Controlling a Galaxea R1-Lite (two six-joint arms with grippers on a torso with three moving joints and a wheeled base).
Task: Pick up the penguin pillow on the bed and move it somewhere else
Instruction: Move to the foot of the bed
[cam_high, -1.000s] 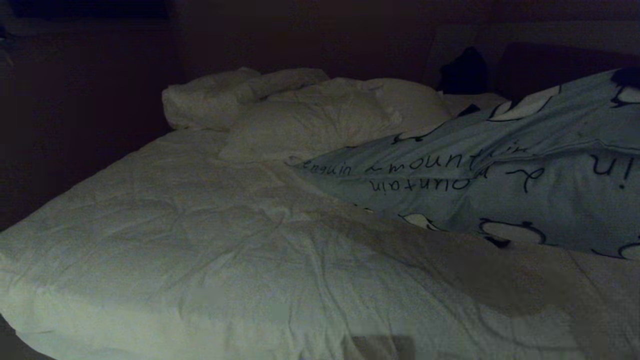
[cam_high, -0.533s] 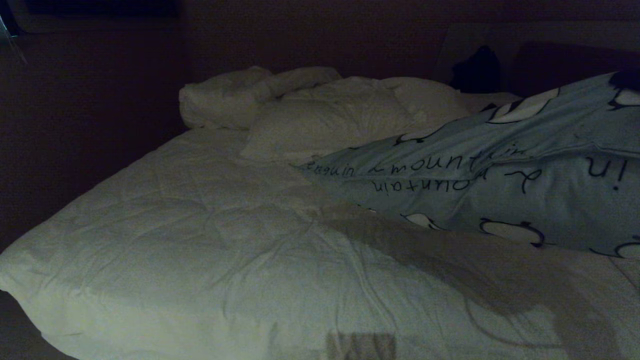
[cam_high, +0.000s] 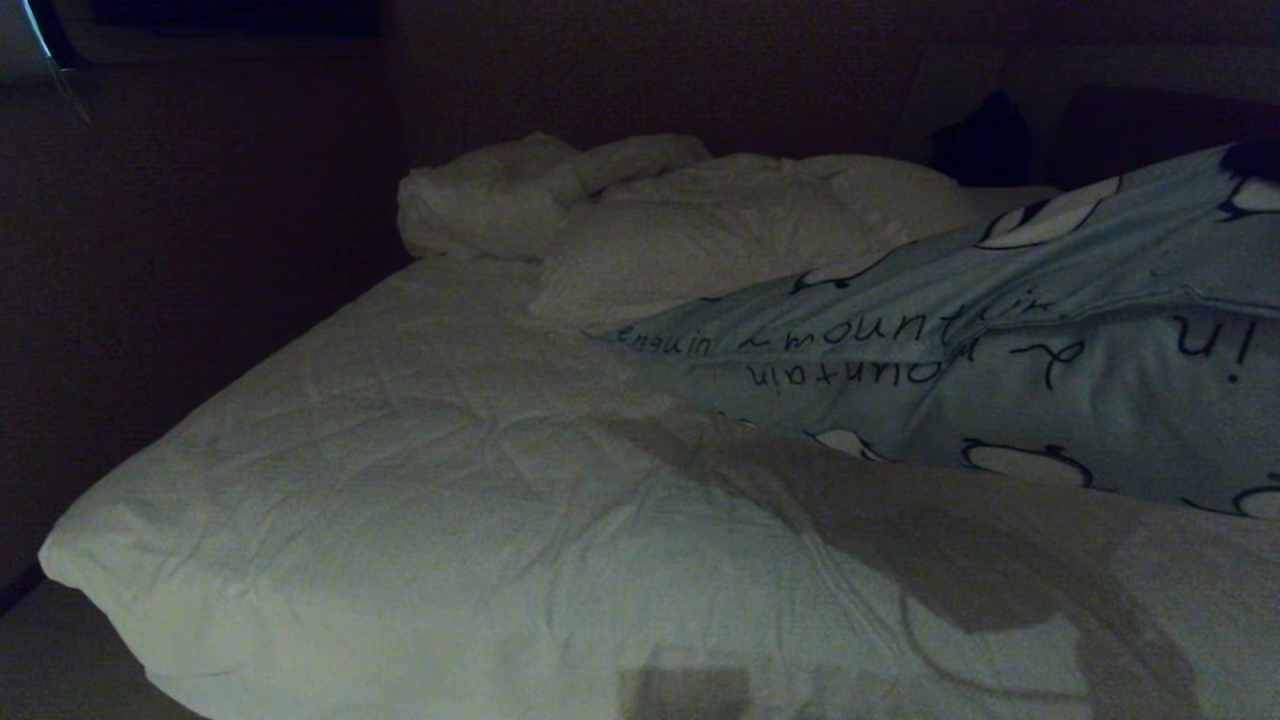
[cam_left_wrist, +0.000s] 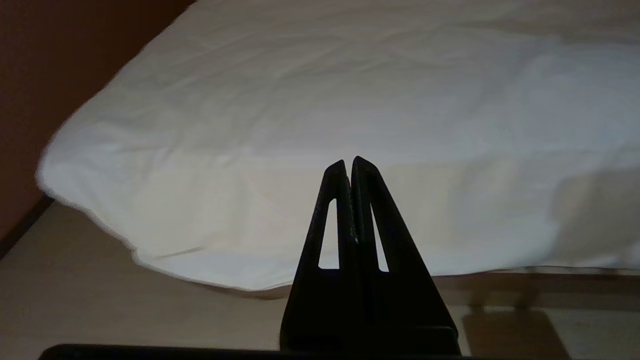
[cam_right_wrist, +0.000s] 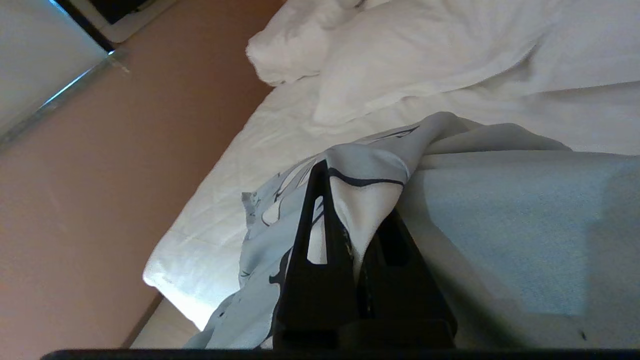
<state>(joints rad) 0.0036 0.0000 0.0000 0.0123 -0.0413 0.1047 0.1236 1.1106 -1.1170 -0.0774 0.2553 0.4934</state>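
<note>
Head view shows the bed (cam_high: 420, 500) with its rumpled white duvet nearest, and the penguin pillow (cam_high: 1000, 350) lifted at the right side, one end raised toward the upper right, the lower edge close above the duvet. Right wrist view shows the right tool (cam_right_wrist: 350, 235) clamped on a fold of the pillow's cloth. Left tool (cam_left_wrist: 350, 165) hangs with fingers pressed together, holding nothing, before the bed's near edge. Farther back lie the white pillows (cam_high: 700, 220)
</note>
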